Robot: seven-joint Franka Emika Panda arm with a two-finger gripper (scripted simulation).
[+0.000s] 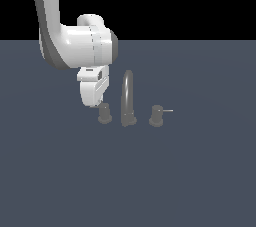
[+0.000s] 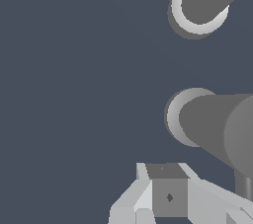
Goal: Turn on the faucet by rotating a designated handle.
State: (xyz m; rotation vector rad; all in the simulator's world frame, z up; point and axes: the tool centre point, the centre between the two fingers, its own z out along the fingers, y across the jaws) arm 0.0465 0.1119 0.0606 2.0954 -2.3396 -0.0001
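- The gripper (image 1: 98, 102) hangs just above the handle (image 1: 104, 114) (I cannot tell if its fingers are spread or pressed together).
- The handle stands beside the spout (image 1: 128, 99), on the exterior view's left.

A bare simulated test scene, not a real room.

Everything is a flat computer render: a plain slate-blue tabletop (image 1: 200, 181) runs to a straight horizon under a solid black background, with no walls, furniture or clutter. A smooth white robot arm (image 1: 75, 46) reaches down over it, shaded without texture. The only fittings are a dull grey faucet (image 1: 128, 98) standing directly on the surface, with a small handle (image 1: 104, 113) on the exterior view's left and a twin knob (image 1: 156, 115) on its right, joined to no sink or pipes.
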